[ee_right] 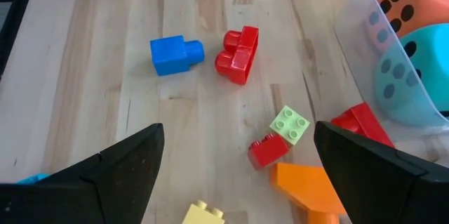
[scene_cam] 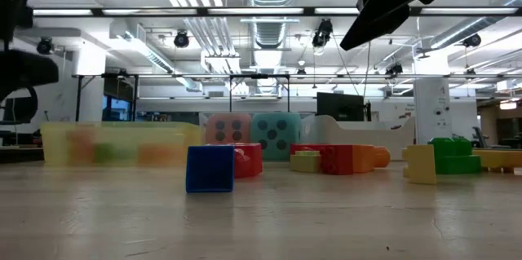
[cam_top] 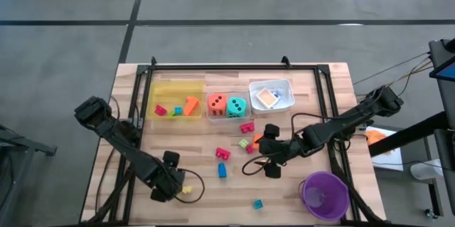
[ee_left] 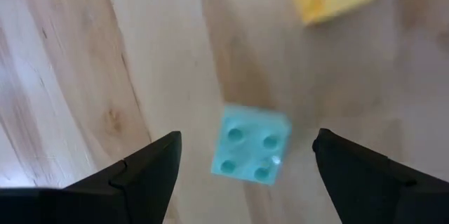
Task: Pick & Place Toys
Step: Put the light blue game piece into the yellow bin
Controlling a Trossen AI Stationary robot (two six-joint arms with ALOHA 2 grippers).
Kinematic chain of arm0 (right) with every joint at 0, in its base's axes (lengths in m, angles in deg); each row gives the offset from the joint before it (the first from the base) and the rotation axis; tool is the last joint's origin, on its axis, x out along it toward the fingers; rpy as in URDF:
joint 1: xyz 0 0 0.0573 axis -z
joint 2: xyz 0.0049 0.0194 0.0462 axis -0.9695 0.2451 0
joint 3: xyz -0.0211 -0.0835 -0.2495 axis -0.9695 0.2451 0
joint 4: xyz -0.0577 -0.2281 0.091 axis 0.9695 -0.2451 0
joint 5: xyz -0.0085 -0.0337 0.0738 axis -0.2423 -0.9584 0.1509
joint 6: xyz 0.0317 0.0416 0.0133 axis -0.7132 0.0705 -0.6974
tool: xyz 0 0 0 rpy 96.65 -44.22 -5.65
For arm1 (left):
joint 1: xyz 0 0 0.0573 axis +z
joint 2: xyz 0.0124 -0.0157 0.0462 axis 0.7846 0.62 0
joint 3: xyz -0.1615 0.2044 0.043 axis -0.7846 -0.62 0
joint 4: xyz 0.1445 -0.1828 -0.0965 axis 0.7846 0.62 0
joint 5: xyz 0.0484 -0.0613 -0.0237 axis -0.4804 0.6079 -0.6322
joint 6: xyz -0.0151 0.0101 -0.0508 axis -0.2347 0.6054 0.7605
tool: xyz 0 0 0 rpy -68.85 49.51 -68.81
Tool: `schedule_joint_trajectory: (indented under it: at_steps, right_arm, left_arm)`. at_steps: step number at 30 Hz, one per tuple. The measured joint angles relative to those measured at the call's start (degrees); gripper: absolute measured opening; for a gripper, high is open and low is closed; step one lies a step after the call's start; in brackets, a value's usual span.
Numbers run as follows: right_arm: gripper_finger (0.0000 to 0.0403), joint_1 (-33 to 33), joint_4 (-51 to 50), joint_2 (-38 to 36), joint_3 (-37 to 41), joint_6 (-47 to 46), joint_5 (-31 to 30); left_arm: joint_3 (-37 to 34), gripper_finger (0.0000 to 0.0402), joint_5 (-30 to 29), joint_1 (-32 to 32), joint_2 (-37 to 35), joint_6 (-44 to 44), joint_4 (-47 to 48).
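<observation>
Small teal plastic studded block (ee_left: 250,154) between wide-open left gripper (ee_left: 245,171) fingers | pre-grasp; next: lower, close | right gripper (ee_right: 235,175) wide open, empty, mid-table

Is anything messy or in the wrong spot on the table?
Yes. Loose blocks lie scattered on the wooden table: a blue block, a red block and a teal block, outside the trays.
</observation>
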Motion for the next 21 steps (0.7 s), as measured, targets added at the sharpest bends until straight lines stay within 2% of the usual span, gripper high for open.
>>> schedule_joint_trajectory:
  at_steps: [4,8,15,18,21]
  right_arm:
    - [0.0364,0.00,0.07,0.00,0.00,0.00,0.00]
    - [0.0364,0.00,0.11,0.00,0.00,0.10,0.00]
    - [0.0364,0.00,0.34,0.00,0.00,0.12,0.00]
    - [0.0364,0.00,0.39,0.00,0.00,0.09,0.00]
    - [0.0364,0.00,0.41,0.02,0.00,0.13,0.00]
  left_arm:
    - [-3.54,0.0319,0.24,-0.32,-0.16,-0.29,-0.77]
    - [-5.39,0.0319,1.38,-0.25,-0.43,3.08,-2.07]
    - [-5.76,0.0316,2.33,-0.32,-0.48,-1.25,-5.85]
    - [-5.75,0.0302,2.37,-0.37,-0.43,-1.98,-5.95]
    - [-5.71,0.0268,2.54,-0.43,-0.44,-3.47,-6.27]
